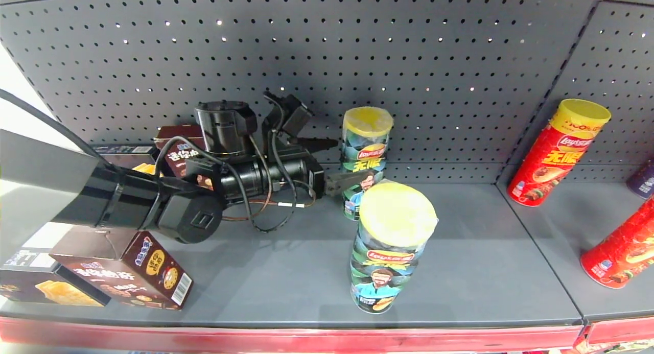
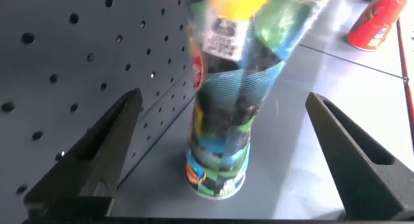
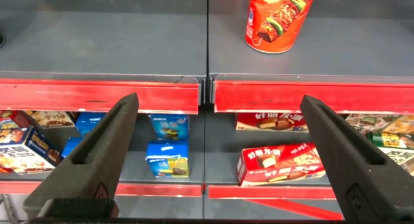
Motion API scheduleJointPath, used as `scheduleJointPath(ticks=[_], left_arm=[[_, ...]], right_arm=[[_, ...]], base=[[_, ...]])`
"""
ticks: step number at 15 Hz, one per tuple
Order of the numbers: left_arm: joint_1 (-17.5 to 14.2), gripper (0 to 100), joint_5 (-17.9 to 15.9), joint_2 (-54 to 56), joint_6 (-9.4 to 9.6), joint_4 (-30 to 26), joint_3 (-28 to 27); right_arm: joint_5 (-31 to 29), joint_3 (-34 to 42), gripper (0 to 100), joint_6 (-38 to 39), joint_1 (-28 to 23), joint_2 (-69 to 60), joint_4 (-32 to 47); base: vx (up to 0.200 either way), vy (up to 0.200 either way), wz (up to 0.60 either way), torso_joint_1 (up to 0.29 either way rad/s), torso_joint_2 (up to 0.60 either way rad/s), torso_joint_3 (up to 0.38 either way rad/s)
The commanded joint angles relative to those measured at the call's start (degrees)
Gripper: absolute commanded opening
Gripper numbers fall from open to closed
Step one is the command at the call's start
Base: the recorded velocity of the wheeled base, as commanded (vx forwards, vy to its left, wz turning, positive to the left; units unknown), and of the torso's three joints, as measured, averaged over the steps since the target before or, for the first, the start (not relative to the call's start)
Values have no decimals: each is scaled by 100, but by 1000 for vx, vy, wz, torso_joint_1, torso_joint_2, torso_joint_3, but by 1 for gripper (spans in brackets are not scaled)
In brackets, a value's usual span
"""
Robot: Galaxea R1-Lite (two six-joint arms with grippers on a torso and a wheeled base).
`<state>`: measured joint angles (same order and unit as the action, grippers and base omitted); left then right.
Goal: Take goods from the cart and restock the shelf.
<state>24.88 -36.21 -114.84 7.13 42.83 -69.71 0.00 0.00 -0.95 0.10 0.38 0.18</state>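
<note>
The left gripper [image 1: 341, 161], matte fingers spread, flanks the glossy cylindrical rear can [image 1: 366, 134], seemingly not touching it, at eleven o'clock from the front can [image 1: 391, 252]; the right gripper [image 3: 220, 101] gapes too.

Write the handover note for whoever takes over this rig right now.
Left end effector: open, one finger either side of the rear green chip can, which stands upright on the shelf near the pegboard; no grip.
Right end effector: open, empty, facing the red shelf edges.
Done: the rear can and the front green chip can both stand upright on the shelf.
Left: probably back the left arm off, then fetch more goods from the cart.
</note>
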Motion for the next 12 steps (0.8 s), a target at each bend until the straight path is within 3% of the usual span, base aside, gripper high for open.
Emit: scheduleJointPath(ticks=[1, 3, 6, 8, 12], left_arm=[[-1, 100, 35, 154, -1, -11, 115], [26, 100, 342, 207, 60, -204, 115], [34, 100, 377, 304, 315, -635, 71], [43, 100, 465, 304, 324, -644, 80], [87, 100, 993, 304, 333, -1022, 45]], right_arm=[[0, 0, 100, -2, -1, 15, -1], [0, 0, 100, -2, -1, 15, -1], [0, 0, 100, -2, -1, 15, -1], [0, 0, 100, -2, -1, 15, 8], [0, 0, 100, -2, -1, 15, -1]], base=[[0, 0, 0, 0, 0, 0], [0, 0, 0, 0, 0, 0], [0, 0, 0, 0, 0, 0], [0, 0, 0, 0, 0, 0], [0, 0, 0, 0, 0, 0]])
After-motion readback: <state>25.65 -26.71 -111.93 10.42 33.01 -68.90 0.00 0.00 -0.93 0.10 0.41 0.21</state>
